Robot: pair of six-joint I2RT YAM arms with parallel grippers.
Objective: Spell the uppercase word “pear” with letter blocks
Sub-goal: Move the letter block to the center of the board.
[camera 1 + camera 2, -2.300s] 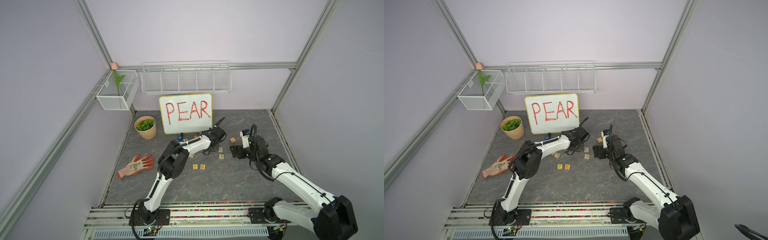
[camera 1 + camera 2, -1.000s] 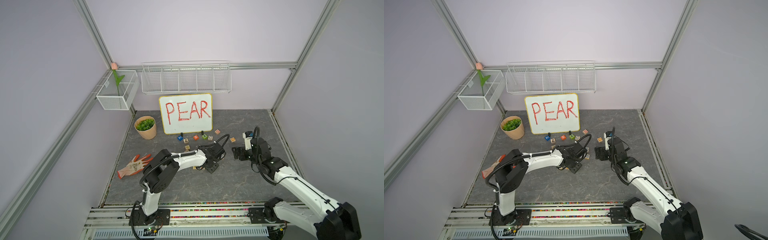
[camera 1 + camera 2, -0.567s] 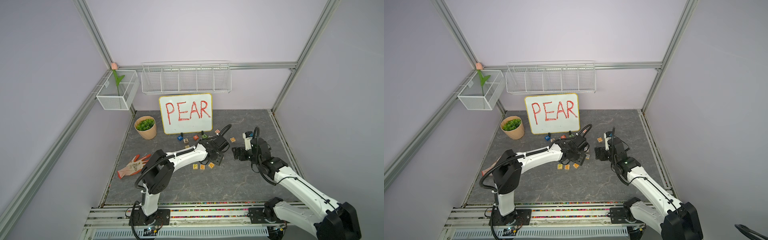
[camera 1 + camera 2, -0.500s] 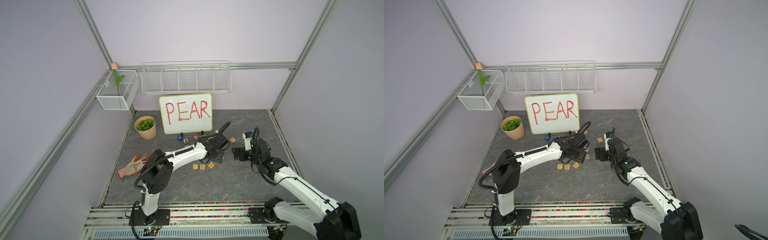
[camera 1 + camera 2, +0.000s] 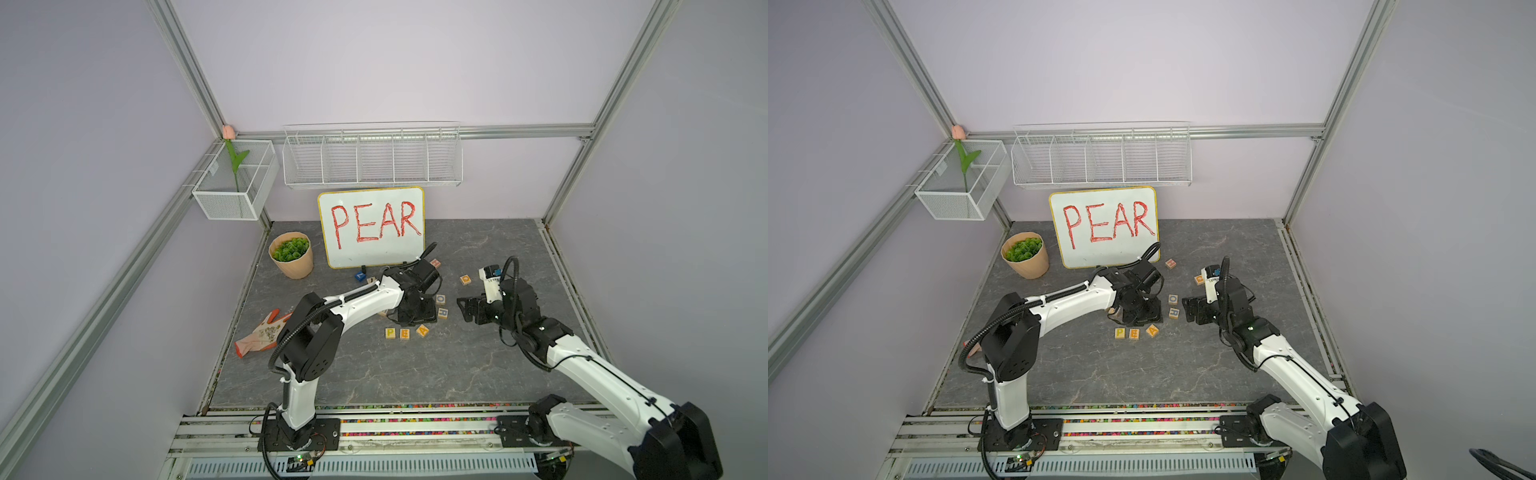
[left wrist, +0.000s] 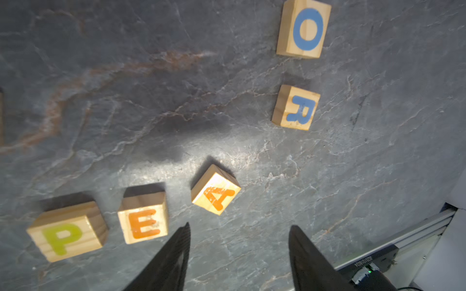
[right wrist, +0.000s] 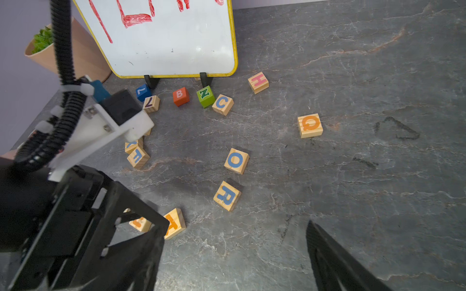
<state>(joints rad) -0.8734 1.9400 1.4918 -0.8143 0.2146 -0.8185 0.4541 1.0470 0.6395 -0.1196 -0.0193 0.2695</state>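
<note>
Three letter blocks lie in a row on the grey floor: yellow P (image 5: pixel 390 332), orange E (image 5: pixel 404 333) and orange A (image 5: pixel 422 331), the A turned askew and slightly apart. The blue R block (image 5: pixel 443 313) lies behind and to the right of the A, lying sideways. My left gripper (image 6: pixel 239 226) hangs open and empty above the floor, close to the A (image 6: pixel 216 190), with P (image 6: pixel 66 233), E (image 6: pixel 143 218) and R (image 6: pixel 296 108) in its view. My right gripper (image 7: pixel 236 224) is open and empty, to the right of the R (image 7: pixel 227 196).
An O block (image 5: pixel 440 299) sits just behind the R. Loose blocks Q (image 7: pixel 310 125), H (image 7: pixel 258 82), C (image 7: pixel 222 104), green N (image 7: pixel 205 96) and red B (image 7: pixel 180 96) lie before the whiteboard (image 5: pixel 371 226). A plant pot (image 5: pixel 291 259) and glove (image 5: pixel 259 336) are at left.
My left gripper has let go of the A block to the right of the E, opened, and drawn back a little from the row. The right arm has stayed where it was.
</note>
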